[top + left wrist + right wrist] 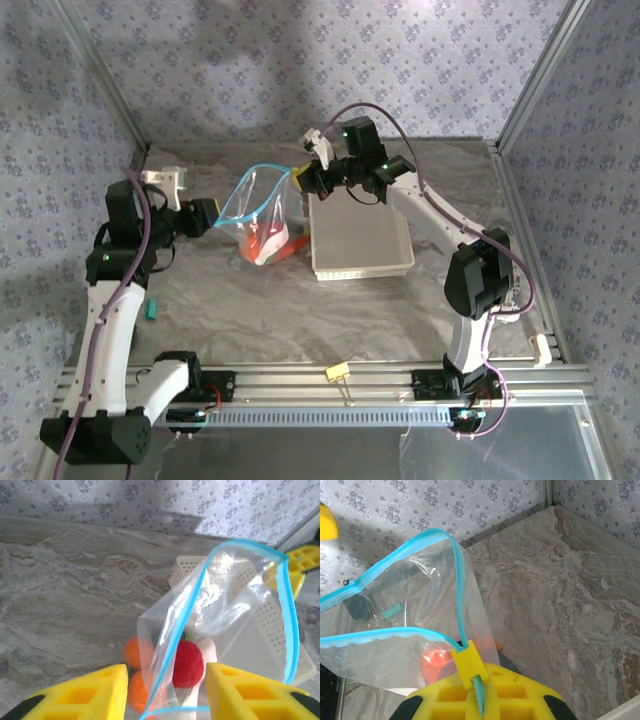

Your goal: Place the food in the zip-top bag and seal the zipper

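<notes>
The table [300,320] has a grey marble pattern, and flowered walls stand around it. In the top view a small yellow clip [337,373] lies on the near rail at 6 o'clock. Near the middle the zip-top bag [262,215] stands upright, with its bottom on the table and its open mouth pointing up. The food [268,243], red and orange pieces, lies at its bottom. The zipper [395,556] runs lengthwise from 9 o'clock towards 2 o'clock, between the two grippers. The left gripper [205,215] has its jaws wide apart, with the corner of the bag's mouth between them. The right gripper [305,180] is closed tight on the other end of the zipper. A white basket [362,270] sits just beside the bag at 3 o'clock.
</notes>
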Controlling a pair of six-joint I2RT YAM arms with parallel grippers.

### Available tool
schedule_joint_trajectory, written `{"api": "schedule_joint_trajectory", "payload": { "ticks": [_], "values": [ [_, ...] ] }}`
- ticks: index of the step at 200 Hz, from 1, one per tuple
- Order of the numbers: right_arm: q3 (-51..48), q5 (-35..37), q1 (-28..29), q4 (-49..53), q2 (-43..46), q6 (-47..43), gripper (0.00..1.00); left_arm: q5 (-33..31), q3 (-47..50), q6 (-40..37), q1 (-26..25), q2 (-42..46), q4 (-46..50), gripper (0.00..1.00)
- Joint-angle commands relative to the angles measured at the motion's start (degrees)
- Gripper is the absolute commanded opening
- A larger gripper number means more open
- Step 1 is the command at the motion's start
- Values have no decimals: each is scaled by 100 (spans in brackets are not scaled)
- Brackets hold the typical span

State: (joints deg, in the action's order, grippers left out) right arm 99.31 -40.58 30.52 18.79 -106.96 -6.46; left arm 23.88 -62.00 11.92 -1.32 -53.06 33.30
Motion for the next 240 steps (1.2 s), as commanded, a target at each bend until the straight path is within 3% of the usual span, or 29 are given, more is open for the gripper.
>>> {"api": "schedule_joint_trajectory", "payload": {
  "ticks": [1,63,170,199,240],
  "values": [
    [408,-261,-65,285,-152,37,0,354,363,-19,57,236,-322,51],
    [790,-372,-60,547,-405,11,0,347,1011,70,299,480,-628,62],
    [1089,-451,-64,751,-637,-22,0,1330,1641,434,307,117,-1755,62],
    [1167,-476,-55,771,-712,-3,0,1472,1711,493,308,-1,-2019,56],
    [1325,-472,-55,870,-834,7,0,1781,1708,529,312,-175,-2269,37]
  ]
}}
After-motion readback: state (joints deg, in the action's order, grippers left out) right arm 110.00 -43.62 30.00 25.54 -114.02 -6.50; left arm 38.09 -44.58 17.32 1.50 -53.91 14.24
